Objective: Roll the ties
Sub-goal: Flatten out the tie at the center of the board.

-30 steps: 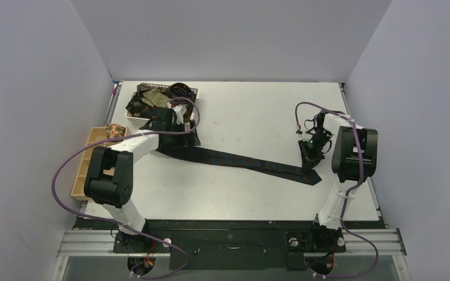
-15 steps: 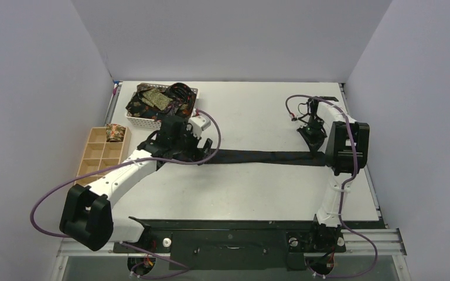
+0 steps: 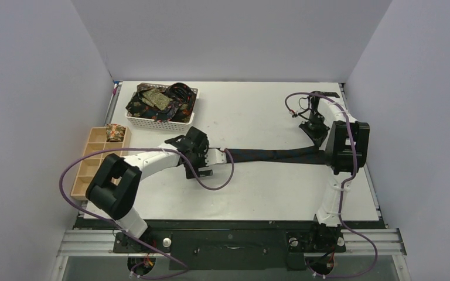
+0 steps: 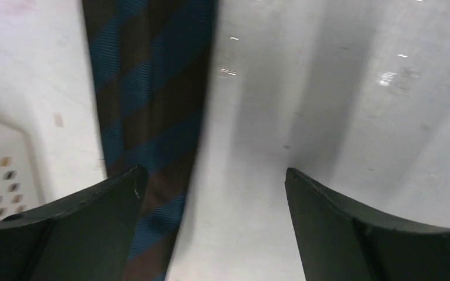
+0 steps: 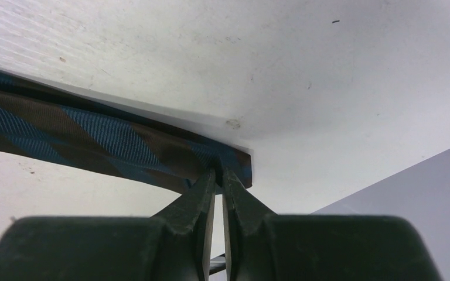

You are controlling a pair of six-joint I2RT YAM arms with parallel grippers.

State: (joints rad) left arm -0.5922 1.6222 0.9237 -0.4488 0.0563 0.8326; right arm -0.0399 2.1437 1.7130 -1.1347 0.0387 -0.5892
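So far, only a little of the job looks done. One rolled tie (image 3: 115,132) sits in a top box of the wooden tray (image 3: 88,170), and the other boxes I can see look bare. A pile of loose ties (image 3: 155,99) waits in the white basket (image 3: 152,124). One striped tie (image 3: 269,156), blue and brown, lies stretched out flat across the middle of the table (image 3: 258,111). It is not rolled at all yet. The right gripper (image 5: 221,175) is squeezed nearly tight on the far right tip of this tie and pins it there. The left gripper (image 4: 212,175) is spread wide and holds nothing. It hangs over the tie's other end, and the cloth runs under its left finger (image 4: 94,211). I think the rolling of this tie comes next, and then all the ties in the basket are left. In the picture from a moment before, the tie runs slanted from the basket down to the right, and the left gripper is up by the basket. Now the tie lies almost straight, the left gripper is down at its left end, and the right gripper is farther back on the table.
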